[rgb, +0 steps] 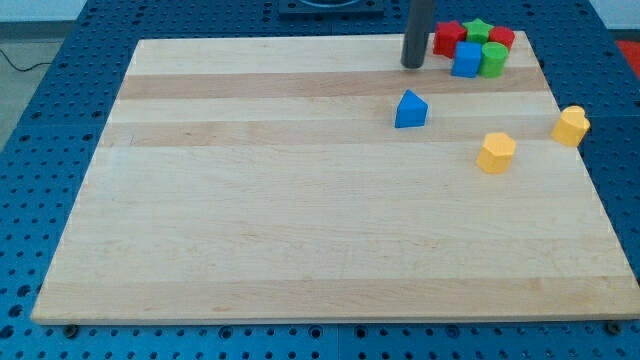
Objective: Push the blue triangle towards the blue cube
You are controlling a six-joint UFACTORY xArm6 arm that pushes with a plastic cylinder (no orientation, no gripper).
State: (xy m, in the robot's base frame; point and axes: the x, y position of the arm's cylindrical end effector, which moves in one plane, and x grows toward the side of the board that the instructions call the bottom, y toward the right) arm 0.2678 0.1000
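Yellow block (496,152) sits below-right of blue triangle (410,110); my tip (413,65), fingerless, stands above it.

Wooden tabletop (300,220) on blue perforated base (60,60). Top right cluster: two red blocks (447,37) (501,38), green star (479,29), green cylinder (493,58), probably touching. Two yellow blocks (496,152) (571,125) apart at right edge.

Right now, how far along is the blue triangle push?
Done: nothing visible; the blue triangle sits apart from the blue cube. In hand: my tip stands above the triangle, left of the cube, touching neither. Left: the whole push up and right.
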